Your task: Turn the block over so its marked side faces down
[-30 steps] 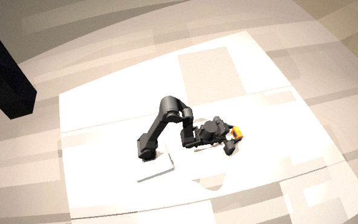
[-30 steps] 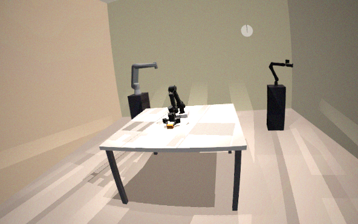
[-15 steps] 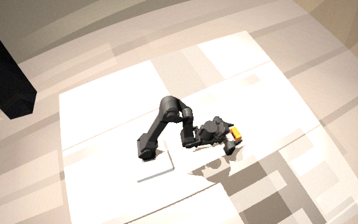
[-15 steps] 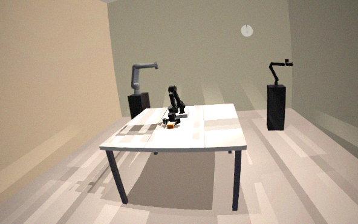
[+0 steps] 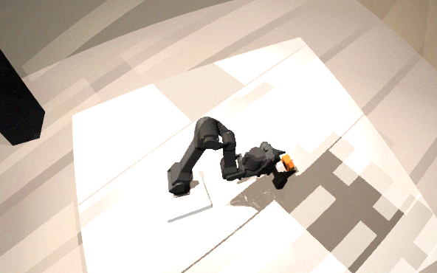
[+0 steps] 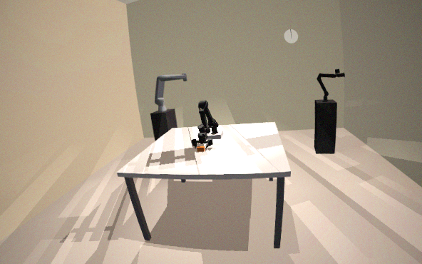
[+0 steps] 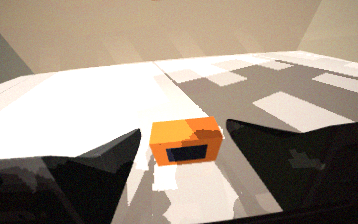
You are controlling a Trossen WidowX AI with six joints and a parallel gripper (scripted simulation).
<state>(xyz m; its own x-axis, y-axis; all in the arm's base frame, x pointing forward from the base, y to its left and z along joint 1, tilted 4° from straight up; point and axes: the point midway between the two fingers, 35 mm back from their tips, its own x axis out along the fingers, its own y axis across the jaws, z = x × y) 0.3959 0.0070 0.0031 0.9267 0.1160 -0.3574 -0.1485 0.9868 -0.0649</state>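
Observation:
The orange block (image 5: 287, 162) (image 6: 200, 149) (image 7: 171, 134) lies on the white table (image 5: 124, 118) (image 6: 244, 157) (image 7: 81, 105). In the wrist view a plain orange face is on top, partly shaded. The dark rectangular mark (image 7: 186, 152) is on the upright side that faces the wrist camera. The underside is hidden. My gripper (image 5: 289, 161) (image 6: 200, 146) (image 7: 183, 127) is wide open, low over the table. One finger stands to each side of the block, with a gap on both sides in the wrist view.
The arm's base stands on a pale slab (image 5: 190, 214) (image 6: 215, 136). Away from the table stand a black pedestal (image 5: 9, 103) (image 6: 325, 126) with a black arm (image 6: 322, 83) and a dark pedestal (image 6: 164, 123) with a grey arm (image 6: 160, 89). Patchy shadows cross the table around the block.

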